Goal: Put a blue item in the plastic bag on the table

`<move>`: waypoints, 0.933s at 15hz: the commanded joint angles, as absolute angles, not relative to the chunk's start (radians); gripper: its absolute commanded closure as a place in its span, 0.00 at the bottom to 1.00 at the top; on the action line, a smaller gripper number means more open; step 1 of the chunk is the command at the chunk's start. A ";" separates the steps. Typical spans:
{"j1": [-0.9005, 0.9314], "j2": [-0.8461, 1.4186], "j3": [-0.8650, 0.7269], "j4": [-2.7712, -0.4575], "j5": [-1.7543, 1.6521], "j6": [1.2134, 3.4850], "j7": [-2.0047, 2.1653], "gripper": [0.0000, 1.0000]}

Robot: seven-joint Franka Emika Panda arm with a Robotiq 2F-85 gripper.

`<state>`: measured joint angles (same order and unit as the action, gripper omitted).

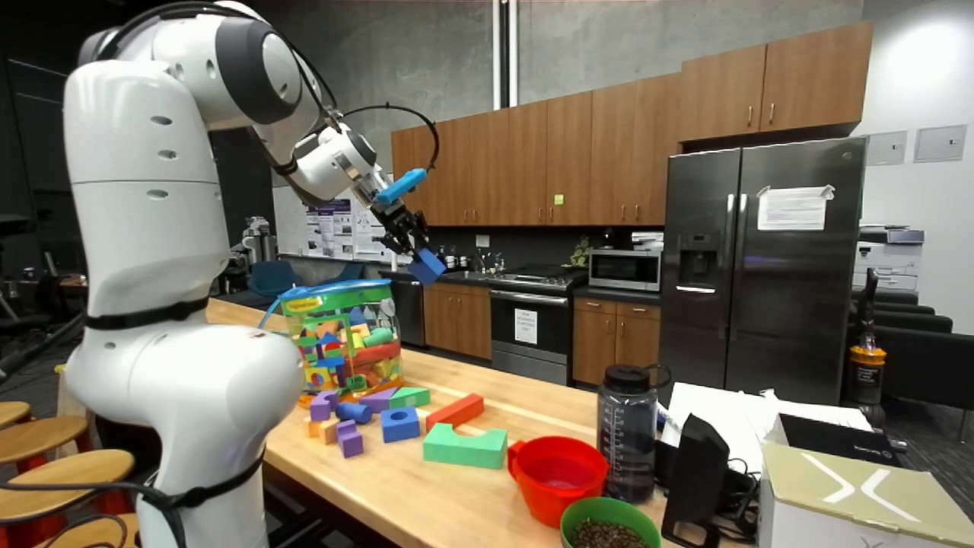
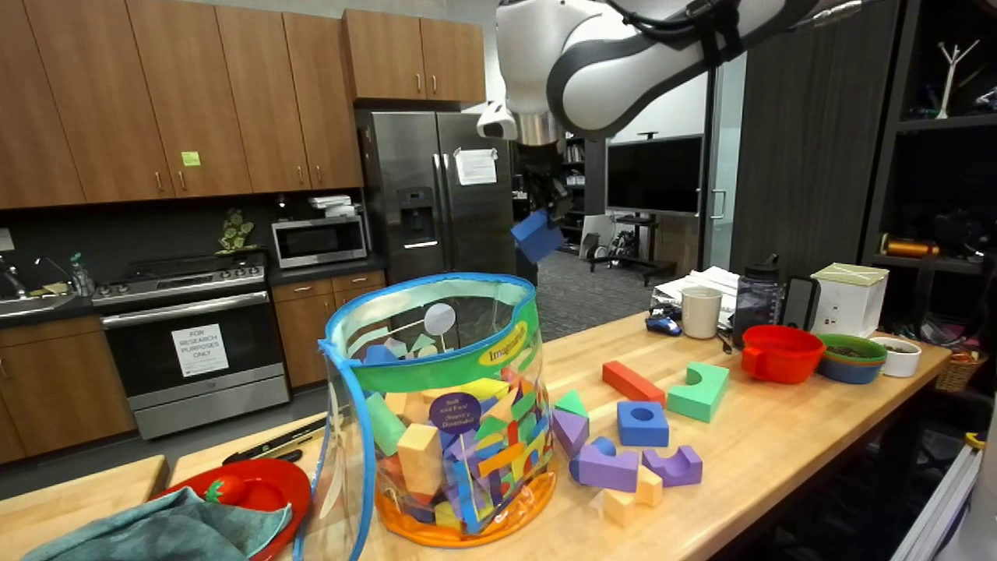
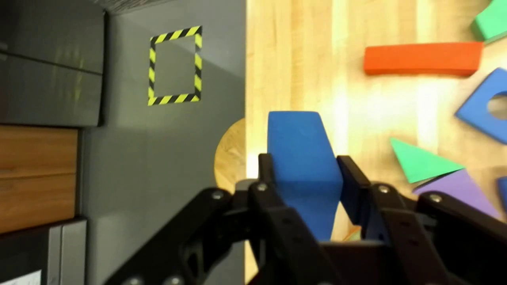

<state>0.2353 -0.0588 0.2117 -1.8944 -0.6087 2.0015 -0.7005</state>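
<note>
A plain blue block is held in my gripper; the block shows in both exterior views (image 1: pixel 427 267) (image 2: pixel 537 236) and in the wrist view (image 3: pixel 299 144). My gripper (image 1: pixel 416 242) (image 2: pixel 549 201) (image 3: pixel 304 168) is shut on the block's sides, and the block is tilted. The clear plastic bag (image 1: pixel 367 295) (image 2: pixel 424 376) stands on the light wood table (image 1: pixel 434 498) (image 2: pixel 748 467) (image 3: pixel 293 79), full of coloured blocks, with a blue rim and green band. Its top is open. In both exterior views the held block appears above rim height and to the right of the opening.
Loose blocks lie beside the bag, including a blue one with a hole (image 1: pixel 400 425), a red bar (image 1: pixel 455 412) and a green arch (image 1: pixel 464 447). Farther along stand a red bowl (image 1: pixel 559 476), a dark bottle (image 1: pixel 627 434) and a box (image 1: pixel 860 487). A red plate (image 2: pixel 292 487) holds a cloth.
</note>
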 commanded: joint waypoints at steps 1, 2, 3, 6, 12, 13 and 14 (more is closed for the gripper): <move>0.234 -0.192 0.215 -2.100 -0.537 1.909 -0.619 0.83; 0.239 -0.206 0.216 -2.134 -0.492 1.885 -0.604 0.83; 0.246 -0.218 0.215 -2.172 -0.423 1.879 -0.590 0.83; 0.266 -0.234 0.209 -2.266 -0.251 1.898 -0.556 0.83; 0.276 -0.233 0.213 -2.383 -0.183 2.053 -0.477 0.83; 0.274 -0.231 0.213 -2.395 -0.189 2.078 -0.468 0.83; 0.272 -0.229 0.215 -2.408 -0.203 2.104 -0.456 0.83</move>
<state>0.2746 -0.1985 0.2170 -2.3573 -0.1876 2.0381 -0.4872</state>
